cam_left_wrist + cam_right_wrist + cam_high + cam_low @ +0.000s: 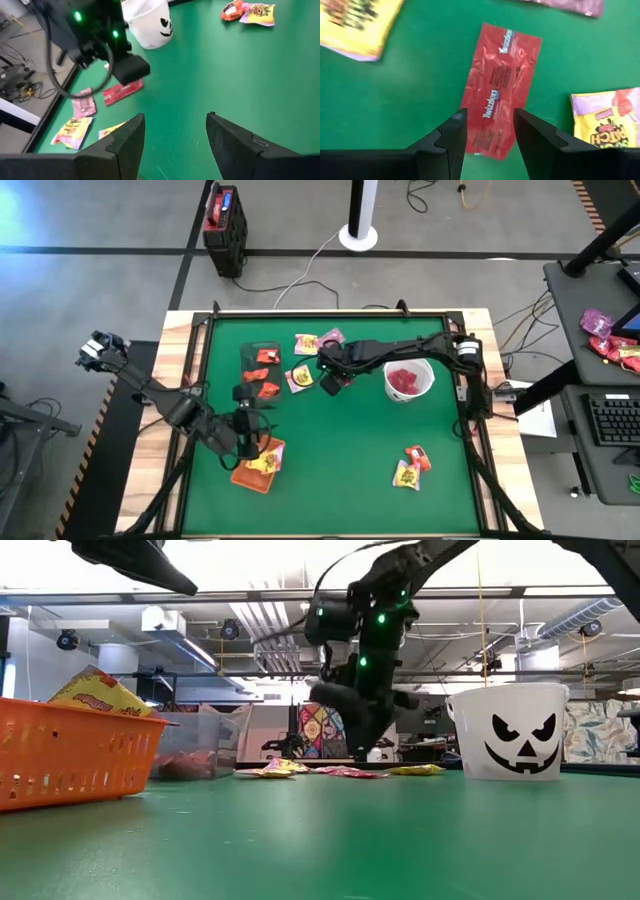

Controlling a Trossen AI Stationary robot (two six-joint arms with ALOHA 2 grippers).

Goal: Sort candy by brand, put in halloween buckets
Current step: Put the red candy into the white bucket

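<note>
Twizzlers packet (496, 87), red, 1 item: flat on the green table (340, 450) directly below the right gripper (489, 131), whose fingers stand apart and empty, straddling the packet's near end. Judged light, thin, crinkly and slippery; best pinched across its narrow width near the middle. White bucket (408, 379) sits just beside, already holding red candy. Left gripper (175, 132), fingers wide and empty, hangs over the orange tray (258, 467), which holds yellow packets.

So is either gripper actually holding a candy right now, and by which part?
Neither. The right gripper stands open over a red Twizzlers packet lying on the table; the left gripper is open and empty.
</note>
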